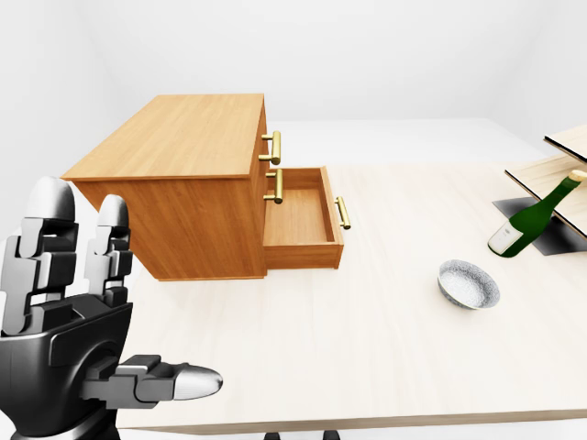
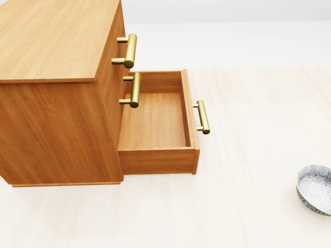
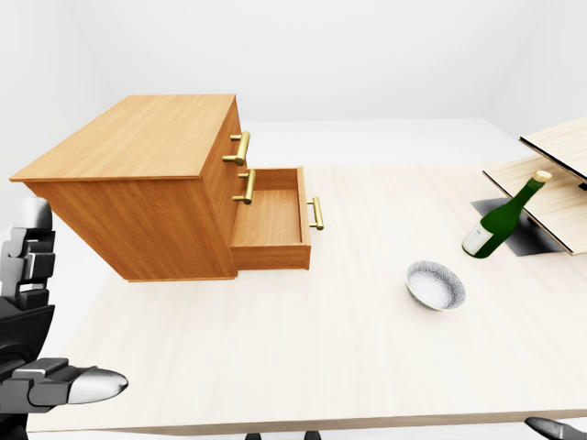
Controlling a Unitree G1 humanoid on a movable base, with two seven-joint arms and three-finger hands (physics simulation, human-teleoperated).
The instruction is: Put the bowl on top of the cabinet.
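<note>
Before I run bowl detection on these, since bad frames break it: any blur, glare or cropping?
Head view: sharp, flat light, no glare, but the bowl is cut by the right edge. Left-eye view: bowl whole, equally sharp; the left hand fills the lower left corner.

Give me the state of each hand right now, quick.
Left hand: open, fingers spread, holding nothing.
Right hand: only a dark sliver at the right-eye view's bottom right edge; cannot be told.
</note>
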